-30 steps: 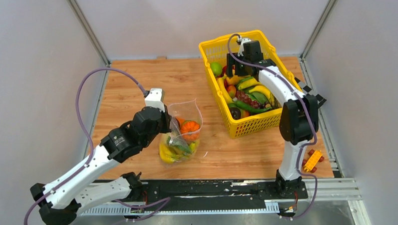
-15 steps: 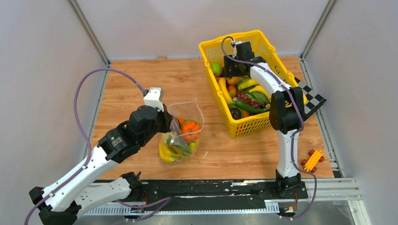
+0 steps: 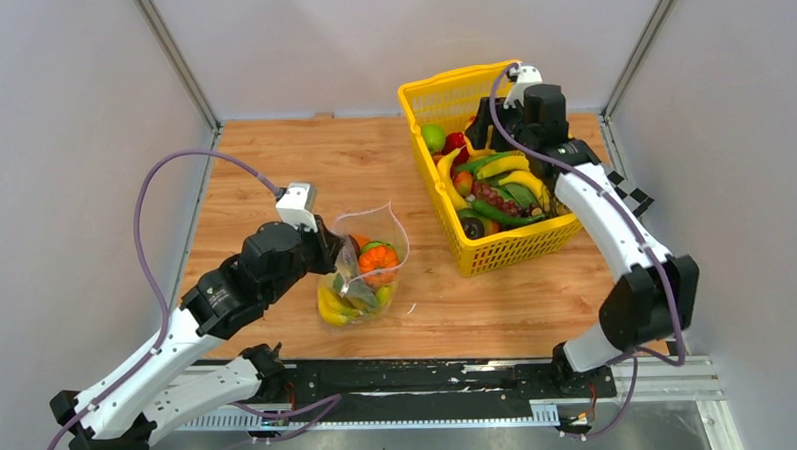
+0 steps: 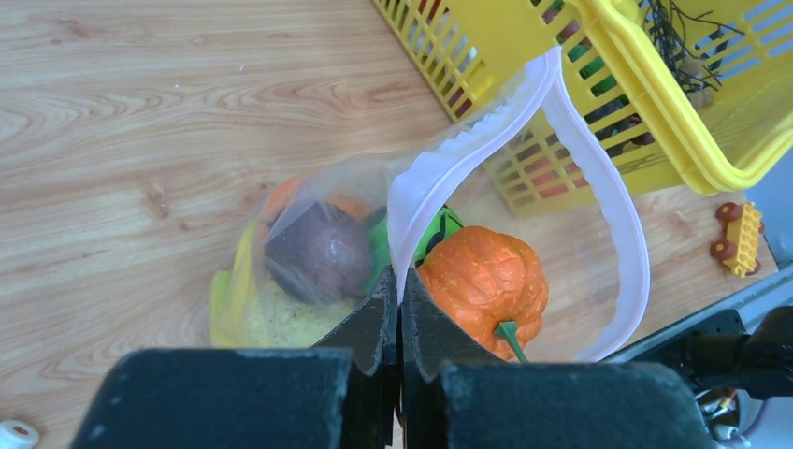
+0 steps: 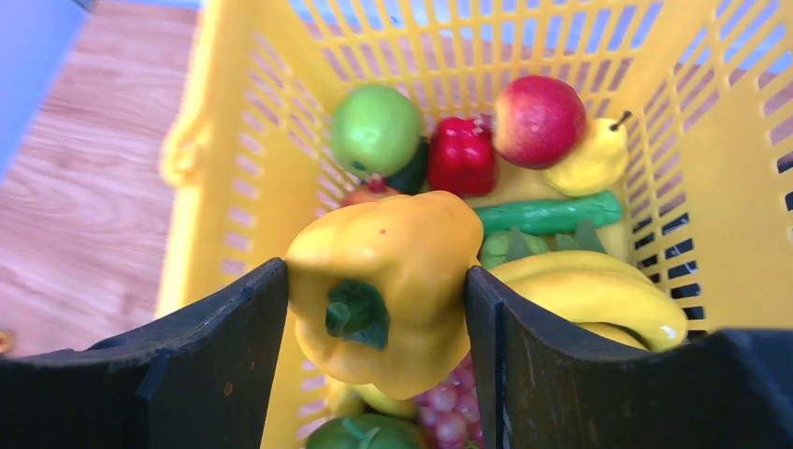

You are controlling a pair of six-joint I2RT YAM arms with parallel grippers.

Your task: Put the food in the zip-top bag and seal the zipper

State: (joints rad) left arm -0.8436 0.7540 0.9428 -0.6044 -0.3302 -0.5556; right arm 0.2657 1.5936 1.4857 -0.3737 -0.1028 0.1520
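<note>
Right pincer point(image 5: 379, 299): jaws partly spread and clamped on a yellow toy bell pepper point(image 5: 393, 262). One black finger point(image 5: 234, 327) presses each flank, and the green stem faces the lens, centre of the wrist frame. Around it is the yellow plastic lattice basket point(image 5: 234, 187). A green apple point(image 5: 376, 129), a small red pepper point(image 5: 461, 154) and a red apple point(image 5: 537, 120) sit across the upper middle. A long green pod point(image 5: 547, 213) and a yellow banana point(image 5: 589, 290) lie to the right, and purple grapes point(image 5: 439, 402) show at the bottom edge. I cannot tell whether the pepper hangs free of the pile.

Left pincer point(image 4: 399, 309): jaws pressed tight on the whitish press-strip zipper point(image 4: 598, 178) of the clear crinkly plastic zip-top bag point(image 4: 561, 262), low in the wrist frame. The strip loops up and right from the grip, so the mouth gapes. Inside the bag, an orange toy pumpkin point(image 4: 486, 281) sits just right of the jaws and a dark purple round piece point(image 4: 321, 253) just left. A green piece point(image 4: 435, 229) lies between them and a yellow piece point(image 4: 281, 323) lower left.

From overhead, the bag stands centre-left on the wooden table point(image 3: 262, 160), well apart from the basket at upper right.
</note>
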